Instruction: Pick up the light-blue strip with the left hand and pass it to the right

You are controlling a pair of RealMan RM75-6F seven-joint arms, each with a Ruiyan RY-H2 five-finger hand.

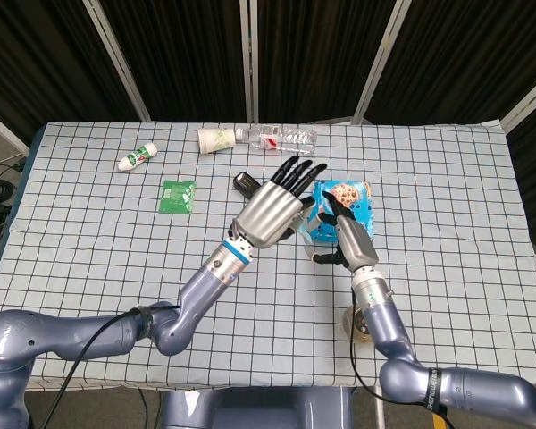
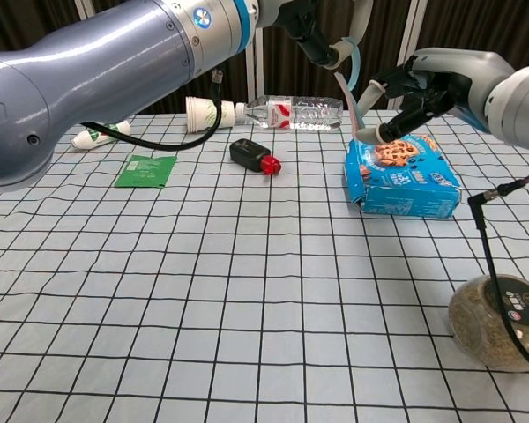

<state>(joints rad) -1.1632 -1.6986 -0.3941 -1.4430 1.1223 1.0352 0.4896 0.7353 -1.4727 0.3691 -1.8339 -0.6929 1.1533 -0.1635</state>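
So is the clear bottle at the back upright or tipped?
Tipped: the bottle lies on its side along the table's far edge, beside a paper cup.

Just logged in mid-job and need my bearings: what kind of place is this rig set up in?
Probably a lab or data-collection booth, not a home: black curtains on metal poles ring the table, a grid-patterned cloth covers it, and unrelated props sit scattered, such as a cookie box, plastic bottle and paper cup.
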